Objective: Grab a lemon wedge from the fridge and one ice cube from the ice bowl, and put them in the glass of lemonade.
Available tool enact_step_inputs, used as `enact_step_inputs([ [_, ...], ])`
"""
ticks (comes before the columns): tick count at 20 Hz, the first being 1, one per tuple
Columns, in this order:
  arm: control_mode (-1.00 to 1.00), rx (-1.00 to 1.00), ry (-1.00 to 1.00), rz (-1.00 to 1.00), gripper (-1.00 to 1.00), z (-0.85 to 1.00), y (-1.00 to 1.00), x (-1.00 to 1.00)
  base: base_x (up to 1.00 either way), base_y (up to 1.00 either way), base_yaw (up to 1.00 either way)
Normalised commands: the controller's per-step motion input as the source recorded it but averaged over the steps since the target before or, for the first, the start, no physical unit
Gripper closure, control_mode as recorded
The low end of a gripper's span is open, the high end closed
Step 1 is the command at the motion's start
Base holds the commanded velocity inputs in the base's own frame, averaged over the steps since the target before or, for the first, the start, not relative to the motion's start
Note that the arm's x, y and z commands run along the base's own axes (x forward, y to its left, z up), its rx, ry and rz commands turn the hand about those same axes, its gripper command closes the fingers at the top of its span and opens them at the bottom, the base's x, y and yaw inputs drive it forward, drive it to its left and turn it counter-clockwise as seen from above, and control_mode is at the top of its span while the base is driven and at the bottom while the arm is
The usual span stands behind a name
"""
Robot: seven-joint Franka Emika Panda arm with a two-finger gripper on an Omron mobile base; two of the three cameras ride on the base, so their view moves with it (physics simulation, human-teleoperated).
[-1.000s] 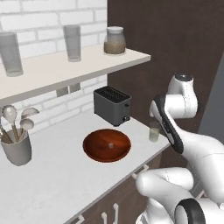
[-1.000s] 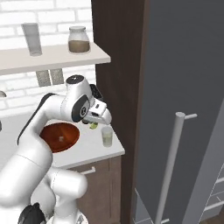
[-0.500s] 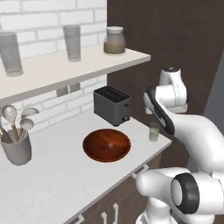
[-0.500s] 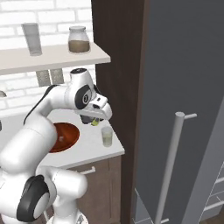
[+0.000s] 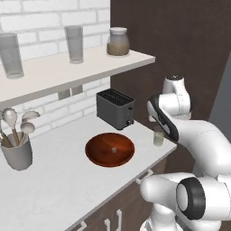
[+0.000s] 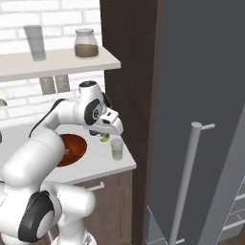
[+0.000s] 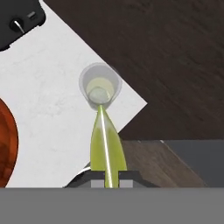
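Jaws (image 7: pixel 107 175) pinching the lemon wedge (image 7: pixel 106 142), pressed nearly together on it; in the hand view the wedge is sticking out from between them, its tip pointing at the glass (image 7: pixel 100 85). Gripper (image 6: pixel 106 137) is hanging well above the counter (image 5: pixel 63 180), close beside the glass (image 6: pixel 116 149) near the counter's right front corner. Glass (image 5: pixel 159 136) is standing upright, pale liquid inside, wedge not in it yet

Bowl (image 5: pixel 109 150) is sitting on the counter left of the glass, apart from it, with one ice cube (image 5: pixel 114 149) lying near its middle. Bowl's rim (image 7: pixel 8 140) is also showing at the left edge of the hand view. Toaster (image 5: pixel 115 108) is standing behind the bowl against the brick wall. Utensil cup (image 5: pixel 16 151) is at far left on the counter. Shelf (image 5: pixel 67 72) above is carrying two tall glasses and a jar (image 5: pixel 118 42)

Fridge (image 6: pixel 201 95) is standing right of the dark cabinet panel (image 6: pixel 127 72), door open, handle (image 6: pixel 186 182) running down its front
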Motion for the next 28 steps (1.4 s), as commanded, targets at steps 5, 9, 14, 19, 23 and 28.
enact_step_inputs([
  [5,-1.0,0.02,-0.22,0.0,1.0,-0.12,0.0,0.04,0.0,0.0,0.0],
  [9,-1.0,0.02,-0.17,0.0,1.0,0.0,0.0,0.24,0.0,0.0,0.0],
  [14,-1.0,0.0,-0.05,0.0,1.0,0.0,0.0,0.3,0.0,0.0,0.0],
  [19,-1.0,-0.03,0.03,0.0,1.0,-0.29,0.0,0.14,0.0,0.0,0.0],
  [23,-1.0,-0.03,0.07,0.0,1.0,-0.16,0.0,0.22,0.0,0.0,0.0],
  [28,-1.0,-0.02,0.08,0.0,1.0,0.03,0.04,0.32,0.0,0.0,0.0],
])
